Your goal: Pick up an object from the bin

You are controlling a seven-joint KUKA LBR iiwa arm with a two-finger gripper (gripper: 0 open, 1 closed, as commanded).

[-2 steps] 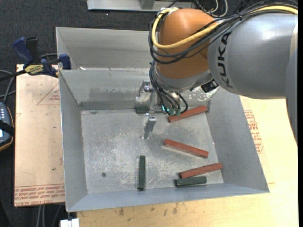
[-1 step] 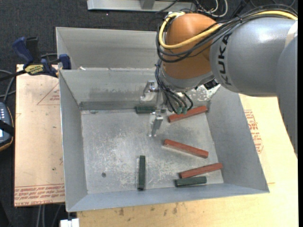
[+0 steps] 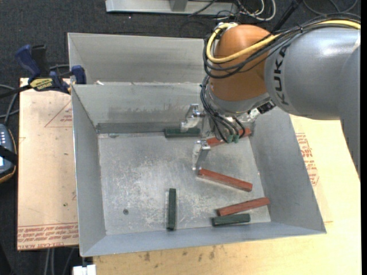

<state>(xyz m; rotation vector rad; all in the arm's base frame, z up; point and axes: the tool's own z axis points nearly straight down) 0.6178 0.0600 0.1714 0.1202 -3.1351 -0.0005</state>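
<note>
Looking down into the bin [image 3: 86, 153]: the arm [image 3: 321, 67] is in from the right, and its orange wrist cover [image 3: 238, 62] with looped cables sits over the far right part of the floor. Tool [image 3: 196, 136] is low, close to the back wall, fingers apart. One finger [image 3: 192, 116] is on the back-wall side, the other [image 3: 199, 156] on the near side, with a wide gap between them. A dark green bar [image 3: 180, 133] lies flat along the foot of the back wall, running left to right. Its right end sits in that gap, roughly midway between the two fingers. Nothing is clamped; can't tell whether either finger touches it. A short red-brown piece [image 3: 213, 142] shows just right of the gap, mostly hidden under the wrist, so can't tell what it is. A long red-brown bar [image 3: 225, 180] lies flat on the floor just beyond the near-side finger, angled slightly. Its left end is just beside that fingertip; can't tell if they are in contact. Toward the front right corner lies a second red-brown bar [image 3: 242, 206], with a shorter dark green bar [image 3: 231, 220] just beside it on the near side. An upright-running dark green bar [image 3: 171, 209] lies flat by the front wall, pointing near to far, well apart from the tool.
</note>
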